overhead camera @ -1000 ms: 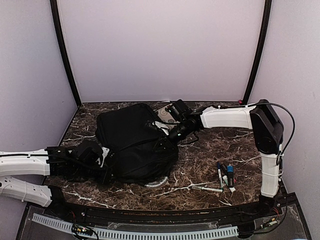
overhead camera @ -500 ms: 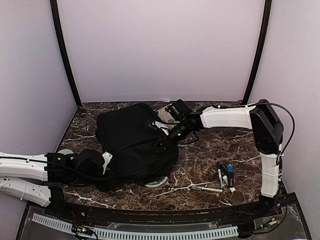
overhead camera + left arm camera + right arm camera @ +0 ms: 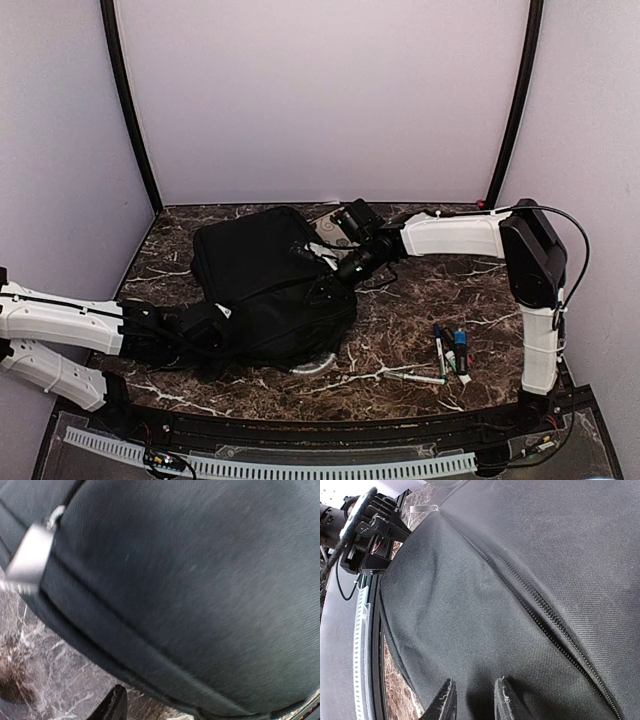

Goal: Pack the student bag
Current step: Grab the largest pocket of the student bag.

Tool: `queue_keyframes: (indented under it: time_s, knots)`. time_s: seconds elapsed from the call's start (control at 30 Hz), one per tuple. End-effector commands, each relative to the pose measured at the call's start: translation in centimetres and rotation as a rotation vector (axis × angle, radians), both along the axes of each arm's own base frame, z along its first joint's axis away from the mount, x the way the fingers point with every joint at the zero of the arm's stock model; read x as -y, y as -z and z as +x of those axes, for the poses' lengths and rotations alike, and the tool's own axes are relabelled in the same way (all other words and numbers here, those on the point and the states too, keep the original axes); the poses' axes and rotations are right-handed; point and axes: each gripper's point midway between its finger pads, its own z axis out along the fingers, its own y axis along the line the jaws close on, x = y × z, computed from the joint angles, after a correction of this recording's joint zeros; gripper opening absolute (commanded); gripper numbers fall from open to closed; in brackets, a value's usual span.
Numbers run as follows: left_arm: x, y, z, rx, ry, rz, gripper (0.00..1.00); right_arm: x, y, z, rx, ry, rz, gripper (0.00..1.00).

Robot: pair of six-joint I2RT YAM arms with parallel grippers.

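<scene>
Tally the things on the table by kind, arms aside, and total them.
Student bag: 1
Markers: 3 clear, perhaps a fourth in the cluster
Pale flat item behind the bag, mostly hidden: 1
Total: 5, perhaps 6

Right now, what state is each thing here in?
Bag, lying flat on the table.
Zip, open where visible.
Pens, lying loose, outside the bag.
Left pincer, against the bag's near edge; open or shut unclear.
Right pincer, fingers slightly apart, on the fabric; grip unclear.
</scene>
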Motion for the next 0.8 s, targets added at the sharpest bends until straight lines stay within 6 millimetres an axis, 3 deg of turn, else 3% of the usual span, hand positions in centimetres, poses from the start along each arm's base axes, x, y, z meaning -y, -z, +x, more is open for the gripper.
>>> queue_keyframes:
  time_s: [0.0,0.37,0.77]
  knots:
    - [1.0,-1.5,1.2,0.067,0.014,-0.06,0.46,-0.1,-0.1,-0.3,-0.009,-0.013,0.006,0.27]
    - [0.3,-0.4,2.4,0.035,-0.003,-0.093,0.36,-0.3,0.1,-0.5,-0.021,-0.019,0.005,0.27]
    - [0.3,0.2,3.2,0.058,-0.002,-0.09,0.1,-0.3,0.8,-0.5,-0.033,-0.019,-0.005,0.27]
